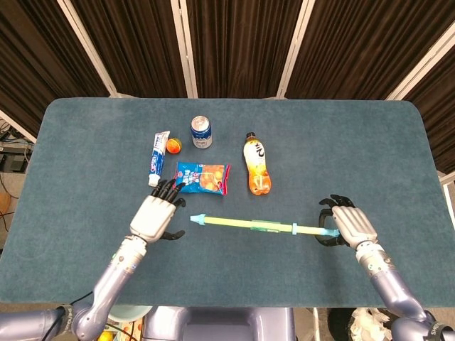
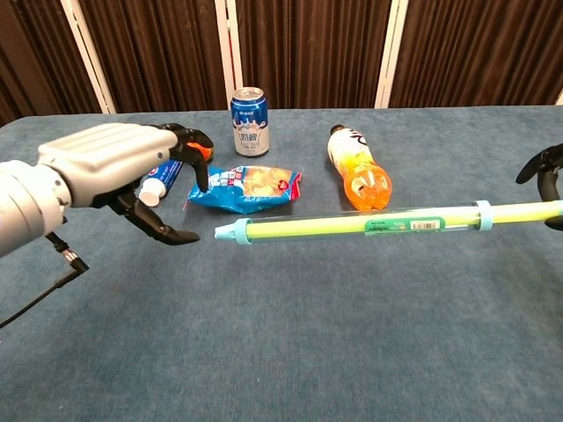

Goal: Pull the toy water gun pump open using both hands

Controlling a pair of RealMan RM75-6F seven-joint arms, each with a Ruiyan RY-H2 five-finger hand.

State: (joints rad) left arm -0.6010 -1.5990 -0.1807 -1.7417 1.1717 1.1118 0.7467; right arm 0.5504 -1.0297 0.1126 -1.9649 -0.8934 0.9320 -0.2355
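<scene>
The toy water gun pump (image 1: 256, 227) (image 2: 369, 226) is a long yellow-green tube with pale blue ends, held lengthwise above the table. My right hand (image 1: 343, 222) (image 2: 547, 180) grips its right end; in the chest view only the dark fingertips show at the frame edge. My left hand (image 1: 155, 215) (image 2: 114, 171) hovers just left of the tube's blue tip (image 1: 197, 222) (image 2: 230, 232), fingers spread and holding nothing, with a small gap to the tip.
Behind the pump lie a blue snack bag (image 1: 201, 177), an orange drink bottle (image 1: 257, 173), a blue can (image 1: 202, 131), a toothpaste tube (image 1: 158, 158) and a small orange ball (image 1: 173, 146). The blue table (image 1: 85, 142) ends close to my arms.
</scene>
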